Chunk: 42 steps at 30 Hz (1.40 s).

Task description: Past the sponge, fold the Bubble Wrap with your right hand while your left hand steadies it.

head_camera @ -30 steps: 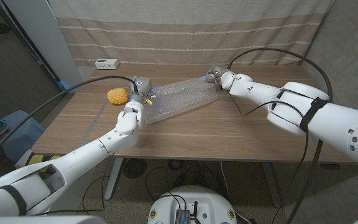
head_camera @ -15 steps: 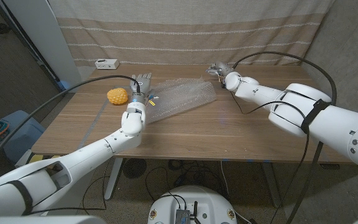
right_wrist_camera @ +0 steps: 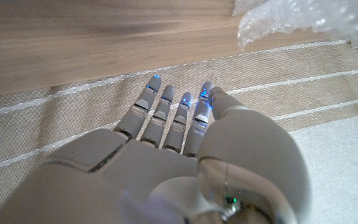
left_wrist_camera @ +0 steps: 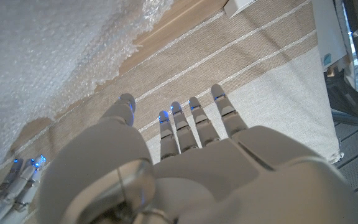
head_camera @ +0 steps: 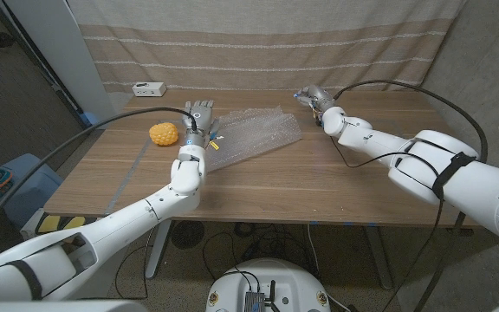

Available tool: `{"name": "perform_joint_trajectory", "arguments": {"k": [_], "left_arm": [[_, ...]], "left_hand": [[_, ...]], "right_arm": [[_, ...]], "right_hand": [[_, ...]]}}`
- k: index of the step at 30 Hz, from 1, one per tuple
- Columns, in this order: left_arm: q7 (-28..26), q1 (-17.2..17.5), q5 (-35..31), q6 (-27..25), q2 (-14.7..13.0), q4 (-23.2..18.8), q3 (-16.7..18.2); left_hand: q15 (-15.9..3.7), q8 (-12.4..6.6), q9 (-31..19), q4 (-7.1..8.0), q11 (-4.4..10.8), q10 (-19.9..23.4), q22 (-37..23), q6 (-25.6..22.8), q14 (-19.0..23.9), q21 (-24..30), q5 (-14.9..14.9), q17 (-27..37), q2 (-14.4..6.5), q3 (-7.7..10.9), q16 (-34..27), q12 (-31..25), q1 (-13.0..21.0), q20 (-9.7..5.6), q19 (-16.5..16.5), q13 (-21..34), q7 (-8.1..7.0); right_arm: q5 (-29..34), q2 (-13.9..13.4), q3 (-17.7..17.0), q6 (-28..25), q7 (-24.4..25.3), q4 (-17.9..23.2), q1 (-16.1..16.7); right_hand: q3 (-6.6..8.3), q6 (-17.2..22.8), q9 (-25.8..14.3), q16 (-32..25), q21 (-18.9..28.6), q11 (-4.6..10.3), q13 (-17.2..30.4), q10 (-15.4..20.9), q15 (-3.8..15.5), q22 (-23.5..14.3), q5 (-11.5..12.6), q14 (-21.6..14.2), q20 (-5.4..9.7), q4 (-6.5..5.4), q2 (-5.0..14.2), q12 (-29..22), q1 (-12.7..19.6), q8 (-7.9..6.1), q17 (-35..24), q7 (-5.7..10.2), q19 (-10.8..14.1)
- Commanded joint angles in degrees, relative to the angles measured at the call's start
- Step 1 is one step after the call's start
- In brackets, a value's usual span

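Observation:
The clear Bubble Wrap (head_camera: pixel 256 133) lies crumpled across the middle of the wooden table (head_camera: pixel 319 186). The yellow sponge (head_camera: pixel 164 133) sits just left of it. My left hand (head_camera: pixel 199 113) is raised at the wrap's left end, its fingers spread and holding nothing. In the left wrist view that hand (left_wrist_camera: pixel 185 155) is open, with the Bubble Wrap (left_wrist_camera: pixel 48 50) beside it. My right hand (head_camera: pixel 313 95) hovers just past the wrap's far right corner, apart from it. In the right wrist view my right hand (right_wrist_camera: pixel 166 149) has straight, empty fingers near an edge of the Bubble Wrap (right_wrist_camera: pixel 303 17).
A small white box (head_camera: pixel 148 87) stands at the table's far left edge, in front of the striped curtain (head_camera: pixel 258 43). A blue bin (head_camera: pixel 16 186) sits on the floor to the left. Bare wood lies in front of the wrap.
My left hand has lifted off the wrap's left end and now points level, toward the curtain. My right hand has lifted and shifted slightly to the right, away from the far corner.

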State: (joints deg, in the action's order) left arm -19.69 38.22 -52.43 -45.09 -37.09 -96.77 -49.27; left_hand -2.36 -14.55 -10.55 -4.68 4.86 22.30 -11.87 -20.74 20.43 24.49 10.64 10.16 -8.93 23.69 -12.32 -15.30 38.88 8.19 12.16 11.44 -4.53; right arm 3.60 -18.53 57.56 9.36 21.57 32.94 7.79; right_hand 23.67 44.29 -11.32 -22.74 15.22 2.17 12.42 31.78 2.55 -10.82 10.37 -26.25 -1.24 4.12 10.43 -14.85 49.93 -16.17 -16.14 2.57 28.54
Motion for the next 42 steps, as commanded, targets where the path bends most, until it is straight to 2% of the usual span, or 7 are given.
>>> {"name": "perform_joint_trajectory", "arguments": {"k": [1,4,14,21,26,33,42], "left_arm": [[-5.98,8.21,6.45,5.92,-1.28,-11.02,5.94],[-5.51,8.79,6.28,5.75,-1.04,-12.18,6.08],[-5.04,11.17,5.31,7.28,-0.84,-14.54,5.53],[-4.88,12.56,5.27,7.14,0.01,-15.14,5.92],[-4.18,13.09,5.02,6.59,0.36,-15.54,5.89],[-3.75,13.35,5.12,5.89,1.22,-15.52,6.01],[-0.86,12.13,5.24,3.94,1.85,-14.89,5.68]], "left_hand": [[-2.07,-1.14,-0.23,-0.24,0.06,4.73,-0.15,-7.20,4.77,1.76,0.54,0.44,-0.72,1.70,-1.03,-1.09,-0.38,0.99,3.64,0.29,0.88],[-2.14,-1.44,-0.29,-0.13,-0.13,6.26,-0.18,-9.43,6.51,2.20,0.58,0.64,-0.88,2.29,-1.43,-1.38,-0.74,0.72,4.46,0.35,1.41],[-3.72,-2.72,-0.52,0.41,0.10,13.45,-0.32,-17.38,14.00,4.05,0.63,1.67,-1.24,4.69,-3.83,-3.45,-1.88,-1.73,7.55,1.23,2.93],[-4.90,-5.24,-1.14,-1.51,-0.05,20.82,-0.73,-25.97,20.01,7.10,0.82,6.04,-2.17,6.20,-9.33,-5.91,0.92,-2.96,11.82,2.60,3.64],[-5.52,-8.15,-2.33,-2.09,-0.40,26.61,-1.31,-31.34,25.55,10.53,1.23,10.19,-2.34,7.51,-14.47,-8.30,3.09,-3.42,16.14,4.45,5.13],[-5.34,-10.62,-4.07,-2.72,-0.69,30.28,-2.33,-34.13,29.21,14.91,1.74,16.37,-2.49,8.42,-21.01,-10.06,6.04,-4.48,20.54,7.12,5.90],[-5.24,-12.08,-5.66,-3.03,-0.91,33.19,-3.15,-35.39,30.47,17.57,2.13,20.74,-2.32,8.44,-25.26,-11.85,7.54,-5.07,21.44,9.43,6.62]], "right_arm": [[8.53,-13.41,-6.42,-7.83,0.11,37.51,12.50],[11.39,-15.46,-7.40,-10.09,-1.45,42.55,14.70],[15.77,-18.59,-13.31,-12.44,0.30,53.05,22.23],[20.13,-20.93,-15.18,-11.80,-0.55,59.24,25.36],[20.38,-22.78,-15.82,-12.02,-9.12,63.78,24.87],[19.16,-22.22,-15.35,-13.18,-20.70,63.87,22.15],[19.76,-20.26,-12.79,-15.36,-31.22,61.41,17.54]], "right_hand": [[0.35,5.47,-0.66,-3.35,1.12,0.12,1.35,5.03,6.19,-0.35,0.15,-4.39,0.52,0.56,0.03,-2.60,0.42,-2.78,-3.26,-0.80,2.12],[0.70,6.90,-1.02,-3.98,1.35,0.16,1.75,5.89,6.39,-0.40,0.27,-4.91,0.60,0.89,0.25,-3.16,0.87,-3.81,-4.30,-1.18,2.45],[1.92,6.25,-1.42,-3.60,1.54,0.72,2.31,5.13,7.01,-0.46,0.41,-4.44,0.99,1.23,0.54,-3.15,1.63,-4.26,-5.19,-0.61,2.47],[2.42,8.76,-2.14,-6.23,2.85,0.89,3.51,9.70,7.80,-0.66,0.18,-8.58,1.77,1.09,0.48,-5.73,1.87,-6.58,-8.11,-1.09,4.61],[2.03,10.57,-2.98,-10.28,4.69,0.24,5.24,14.95,7.42,-1.12,0.11,-15.06,1.59,1.51,-0.18,-9.16,1.84,-8.84,-11.79,-0.78,7.12],[1.43,10.76,-3.49,-11.49,5.83,-1.27,6.35,16.64,6.82,-1.44,0.08,-16.46,0.97,1.12,-0.47,-10.81,0.84,-9.77,-13.83,-1.66,8.39],[1.30,11.50,-3.99,-11.91,6.06,-2.29,7.21,17.25,6.02,-1.63,0.19,-16.73,0.50,1.20,-0.40,-11.80,0.54,-10.82,-15.16,-2.68,7.72]]}}
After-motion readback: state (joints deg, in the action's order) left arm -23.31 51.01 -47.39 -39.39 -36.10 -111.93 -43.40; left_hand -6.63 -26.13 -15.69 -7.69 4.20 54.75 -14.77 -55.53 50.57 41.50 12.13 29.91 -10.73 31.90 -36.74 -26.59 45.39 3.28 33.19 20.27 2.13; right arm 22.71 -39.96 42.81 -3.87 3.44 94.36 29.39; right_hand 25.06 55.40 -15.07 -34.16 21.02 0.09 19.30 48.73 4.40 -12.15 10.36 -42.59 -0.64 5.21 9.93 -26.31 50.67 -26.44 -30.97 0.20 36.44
